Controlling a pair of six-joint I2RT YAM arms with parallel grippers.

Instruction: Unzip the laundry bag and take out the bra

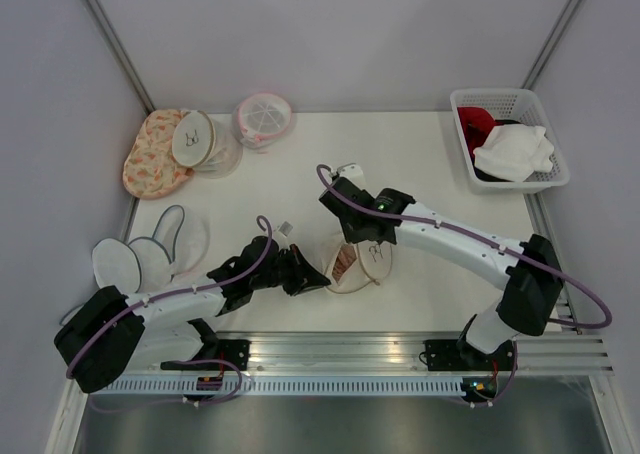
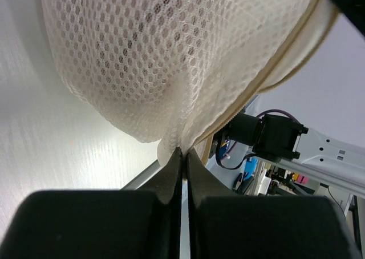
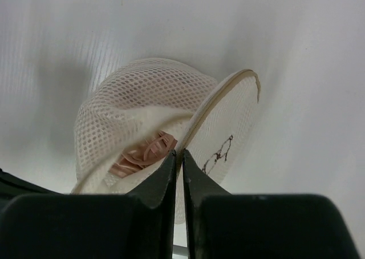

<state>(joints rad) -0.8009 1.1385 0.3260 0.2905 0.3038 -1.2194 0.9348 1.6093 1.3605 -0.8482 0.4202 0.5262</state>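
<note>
The laundry bag [image 1: 368, 267] lies near the table's front middle, its cream mesh clamshell gaping open. The pinkish-beige bra [image 1: 343, 264] shows inside the gap. My left gripper [image 1: 322, 277] is shut on the bag's mesh edge at its left side. Seen from the left wrist, the mesh [image 2: 171, 59] bulges just above the pinched tips [image 2: 181, 152]. My right gripper [image 1: 365, 246] comes down from behind. In the right wrist view it [image 3: 182, 154] is shut on the tan zipper rim of the face with the black drawing [image 3: 219, 150], and the bra [image 3: 140, 156] lies left of the tips.
A white basket [image 1: 455, 99] at the back right holds a red garment [image 1: 478, 124] and a white garment [image 1: 512, 154]. An orange floral bag [image 1: 150, 159], another round mesh case [image 1: 195, 139] and a pink-trimmed domed bag [image 1: 264, 119] sit at the back left. White mesh pieces [image 1: 150, 259] lie front left.
</note>
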